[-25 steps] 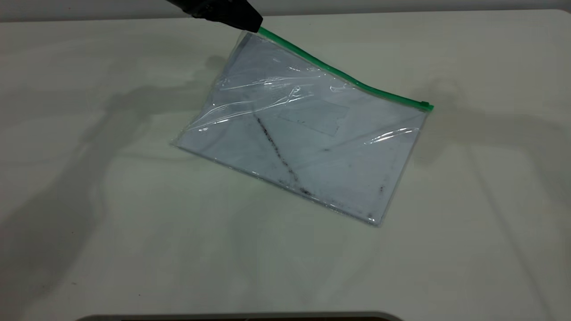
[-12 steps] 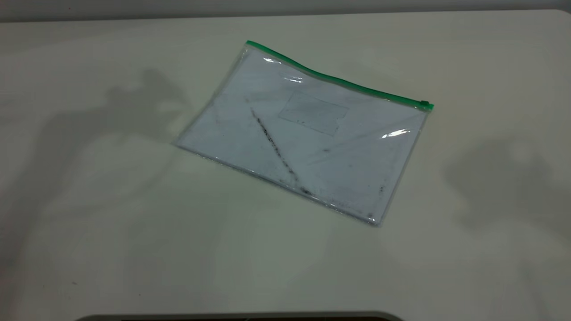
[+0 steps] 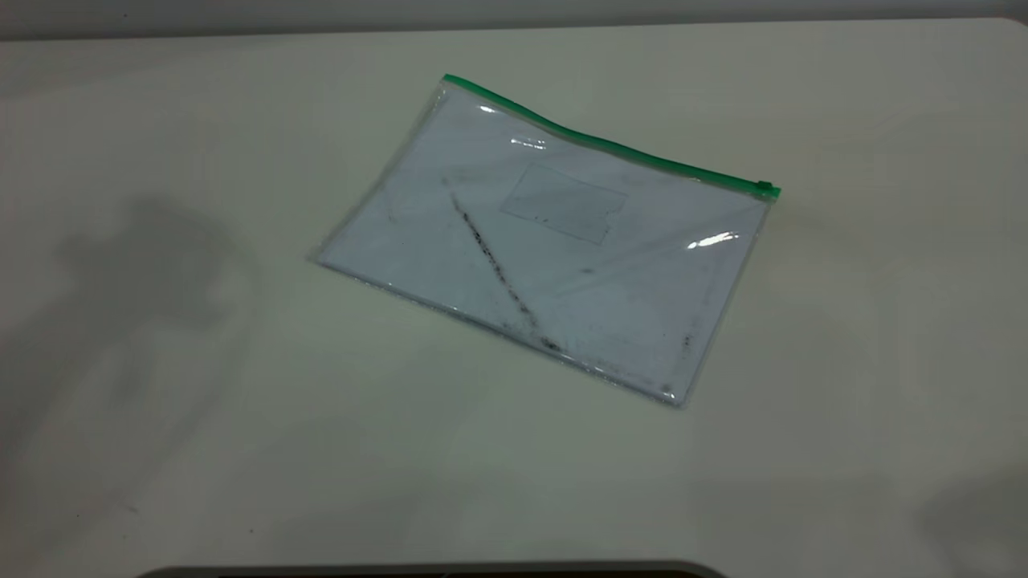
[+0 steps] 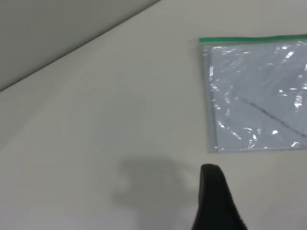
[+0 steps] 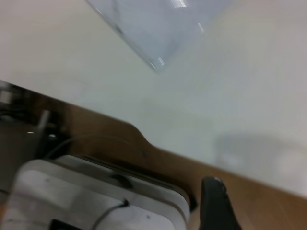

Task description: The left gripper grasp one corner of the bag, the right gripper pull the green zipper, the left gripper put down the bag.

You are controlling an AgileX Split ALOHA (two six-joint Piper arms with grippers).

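The bag [image 3: 554,241] lies flat on the white table [image 3: 201,401], a clear pouch with a white sheet and a dark diagonal streak. Its green strip [image 3: 602,144] runs along the far edge, with the green zipper [image 3: 768,190] at the strip's right end. Neither gripper shows in the exterior view. In the left wrist view, the left gripper [image 4: 240,201] is open and empty, well away from the bag [image 4: 259,96]; only one black finger [image 4: 213,196] shows. The right gripper [image 5: 240,206] is open and empty beyond the table's edge, with one corner of the bag [image 5: 158,28] far off.
In the right wrist view a brown surface [image 5: 268,196] lies past the table's edge, with a white box [image 5: 86,191] and a cable on it. A grey rim [image 3: 434,570] shows at the exterior view's bottom edge.
The left gripper has let go of the bag's far left corner and left the exterior view. The raised corner has dropped and the bag lies flat. The arms' shadows have moved outward.
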